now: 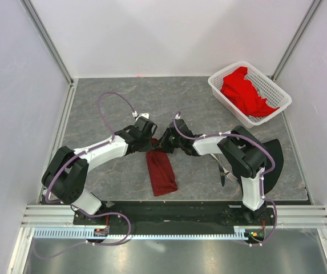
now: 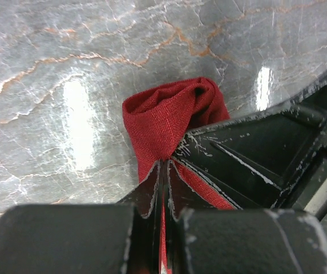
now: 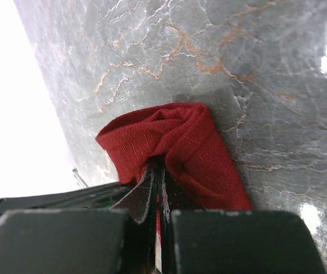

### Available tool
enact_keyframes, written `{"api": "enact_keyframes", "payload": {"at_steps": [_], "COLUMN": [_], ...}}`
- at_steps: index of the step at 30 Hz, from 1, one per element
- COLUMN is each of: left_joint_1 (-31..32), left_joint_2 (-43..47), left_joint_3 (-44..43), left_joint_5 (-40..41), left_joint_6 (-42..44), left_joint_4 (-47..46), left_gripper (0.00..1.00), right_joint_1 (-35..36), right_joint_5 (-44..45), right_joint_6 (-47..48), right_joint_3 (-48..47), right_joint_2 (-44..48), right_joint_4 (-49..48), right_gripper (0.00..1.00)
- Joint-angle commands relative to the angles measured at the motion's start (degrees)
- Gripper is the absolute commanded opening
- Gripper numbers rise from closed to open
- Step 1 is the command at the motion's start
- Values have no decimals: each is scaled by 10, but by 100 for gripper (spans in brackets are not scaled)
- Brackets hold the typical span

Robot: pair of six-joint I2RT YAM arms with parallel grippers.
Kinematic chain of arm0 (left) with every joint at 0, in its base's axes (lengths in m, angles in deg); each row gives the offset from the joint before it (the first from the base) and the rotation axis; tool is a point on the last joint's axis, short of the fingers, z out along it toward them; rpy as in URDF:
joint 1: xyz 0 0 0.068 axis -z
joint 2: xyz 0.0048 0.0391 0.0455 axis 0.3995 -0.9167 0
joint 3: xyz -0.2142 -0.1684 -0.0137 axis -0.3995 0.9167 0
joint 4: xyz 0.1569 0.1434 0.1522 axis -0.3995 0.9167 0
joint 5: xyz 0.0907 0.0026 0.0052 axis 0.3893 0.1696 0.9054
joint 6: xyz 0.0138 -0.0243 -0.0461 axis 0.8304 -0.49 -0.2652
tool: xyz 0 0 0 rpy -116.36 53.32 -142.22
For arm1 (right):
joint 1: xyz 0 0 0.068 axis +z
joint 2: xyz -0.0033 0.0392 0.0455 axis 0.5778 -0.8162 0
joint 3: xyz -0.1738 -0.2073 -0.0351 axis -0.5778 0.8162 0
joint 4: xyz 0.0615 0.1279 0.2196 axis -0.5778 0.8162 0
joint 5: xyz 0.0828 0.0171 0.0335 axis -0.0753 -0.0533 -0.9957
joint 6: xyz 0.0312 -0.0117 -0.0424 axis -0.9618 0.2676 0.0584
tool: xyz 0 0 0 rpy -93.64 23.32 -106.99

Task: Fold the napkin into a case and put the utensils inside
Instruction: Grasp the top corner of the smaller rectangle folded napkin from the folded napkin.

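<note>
The dark red napkin (image 1: 162, 173) lies as a narrow folded strip in front of the arm bases, its far end lifted. My left gripper (image 1: 152, 140) and right gripper (image 1: 167, 141) meet at that far end, close together. In the left wrist view my left gripper (image 2: 164, 164) is shut on a bunched fold of the napkin (image 2: 169, 114). The right wrist view shows my right gripper (image 3: 158, 169) shut on the napkin (image 3: 174, 137) too. The silver utensils (image 1: 223, 176) lie on the table under the right arm, partly hidden by it.
A white lattice basket (image 1: 277, 91) holding bright red cloths (image 1: 244, 91) stands at the back right corner. White walls and metal frame rails close in the grey marbled table (image 1: 106, 171) on three sides.
</note>
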Motion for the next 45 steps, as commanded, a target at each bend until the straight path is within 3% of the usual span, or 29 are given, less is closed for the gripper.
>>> {"api": "enact_keyframes", "payload": {"at_steps": [1,14,20,24,33,36,37,39,40,42,45], "left_joint_1": [-16,-28,-28,-37,-52,-54,-55,-55,-55,-55,-54], "left_joint_2": [17,12,23,31,10,4,9,27,34,49,58], "left_joint_3": [-31,-38,-10,-9,-23,-37,-36,-28,-15,-2,15], "left_joint_5": [-29,-68,-69,-29,-22,-19,-16,-1,6,19,21], "left_joint_6": [-12,-12,-27,-8,-12,-15,-18,-26,-33,-35,-44], "left_joint_4": [14,23,18,29,39,52,55,54,51,47,41], "left_gripper": [2,2,2,2,3,16,26,37,51,62,64], "right_joint_1": [10,52,45,41,43,44,45,46,46,48,47], "right_joint_5": [28,95,91,78,93,84,85,86,85,84,84], "right_joint_6": [-42,63,37,9,-13,-9,-9,-2,1,6,10], "right_joint_3": [25,-24,-47,-61,-14,-14,-13,-20,-23,-30,-39], "right_joint_2": [26,18,8,-10,-24,-35,-39,-43,-47,-52,-61], "right_joint_4": [-91,16,-14,-53,-116,-116,-117,-111,-108,-103,-96], "right_gripper": [0,0,0,0,0,0,0,0,0,0,0]}}
